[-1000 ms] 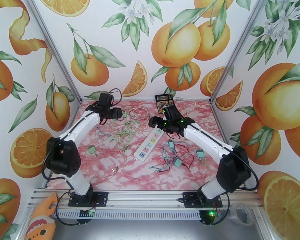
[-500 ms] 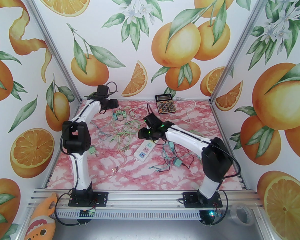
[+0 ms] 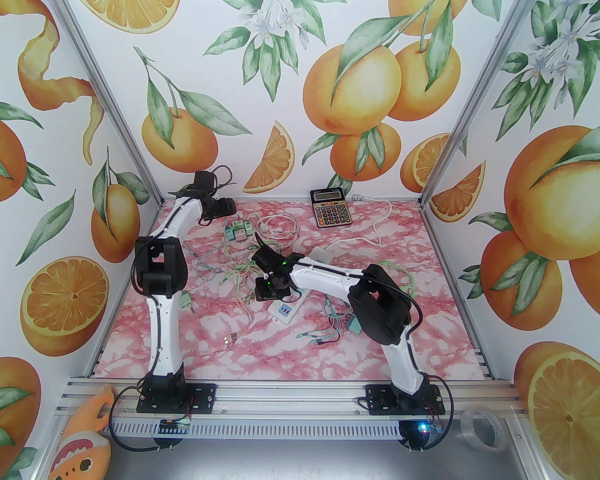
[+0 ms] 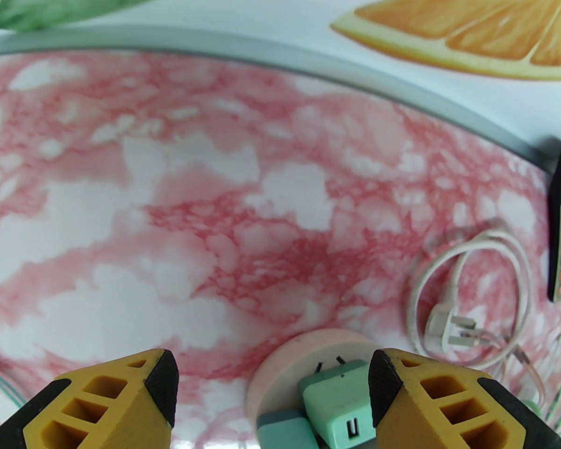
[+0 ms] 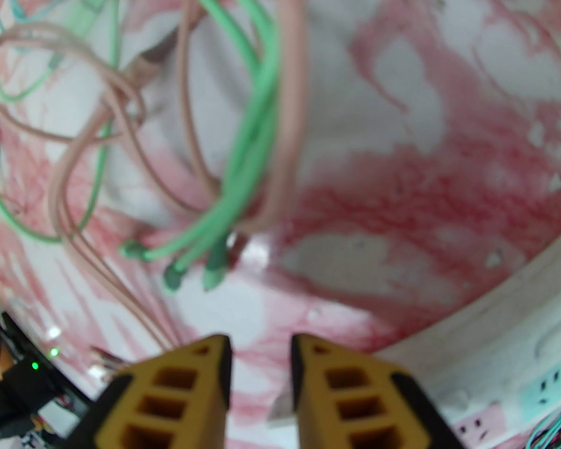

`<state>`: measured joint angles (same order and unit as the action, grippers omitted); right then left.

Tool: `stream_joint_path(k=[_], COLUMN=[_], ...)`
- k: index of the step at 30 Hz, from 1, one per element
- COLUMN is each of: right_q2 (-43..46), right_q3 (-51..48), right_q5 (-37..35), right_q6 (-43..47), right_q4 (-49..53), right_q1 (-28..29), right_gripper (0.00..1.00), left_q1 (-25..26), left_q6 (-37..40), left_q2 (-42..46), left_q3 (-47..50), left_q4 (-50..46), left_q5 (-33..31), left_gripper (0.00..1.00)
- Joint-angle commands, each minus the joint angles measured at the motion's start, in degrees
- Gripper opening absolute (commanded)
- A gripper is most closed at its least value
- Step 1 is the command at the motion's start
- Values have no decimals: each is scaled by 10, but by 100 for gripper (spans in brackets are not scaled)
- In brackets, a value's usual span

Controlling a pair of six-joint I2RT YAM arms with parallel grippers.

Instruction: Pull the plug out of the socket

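Observation:
A round pink socket point(image 4: 299, 349) lies at the rear left of the table, with a mint-green plug point(image 4: 339, 407) and a teal plug point(image 4: 283, 430) stuck in it. From above, that same socket cluster point(image 3: 240, 230) sits just right of my left gripper point(image 3: 226, 214). In the left wrist view my left gripper point(image 4: 273, 381) is open, its fingers apart above the socket and touching nothing. My right gripper point(image 3: 270, 290) hovers over the near part of a white power strip point(image 3: 284, 313). Close up, the right gripper point(image 5: 261, 358) shows a narrow gap with nothing in it.
Tangled green and pink cables point(image 5: 243, 157) spread across the table's middle point(image 3: 245, 268). A calculator point(image 3: 331, 208) stands at the back, a white cord with a plug point(image 4: 449, 330) beside it. Loose green plugs point(image 3: 184, 302) point(image 3: 355, 324) lie left and right. The power strip's edge point(image 5: 495, 325) runs under the right wrist.
The right arm swung left and nearer along the power strip, its jaws narrowing from wide. The left arm drew back toward the rear left, uncovering the socket cluster.

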<state>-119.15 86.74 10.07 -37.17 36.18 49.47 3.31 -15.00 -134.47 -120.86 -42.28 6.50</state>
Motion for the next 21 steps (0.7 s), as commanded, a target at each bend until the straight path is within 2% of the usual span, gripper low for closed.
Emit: stream_joint_path(k=[1, 5, 10, 18, 21], right_q2=[39, 97, 152, 176, 170], right_q3=[-69, -142, -174, -133, -116], right_q5=[-33, -63, -101, -105, -95], right_q6=[13, 32, 63, 69, 65], right_q4=[56, 66, 90, 95, 87], right_q1=[-30, -81, -136, -142, -142], right_gripper=[29, 29, 29, 31, 31], left_q1=[5, 13, 26, 37, 51], left_q6=[21, 28, 45, 58, 63], left_q2=[-10, -11, -22, -32, -4], left_q3=[-13, -4, -8, -4, 42], left_q4=[-12, -5, -5, -23, -12], left_q5=[18, 27, 22, 53, 59], left_gripper=[70, 70, 70, 64, 64])
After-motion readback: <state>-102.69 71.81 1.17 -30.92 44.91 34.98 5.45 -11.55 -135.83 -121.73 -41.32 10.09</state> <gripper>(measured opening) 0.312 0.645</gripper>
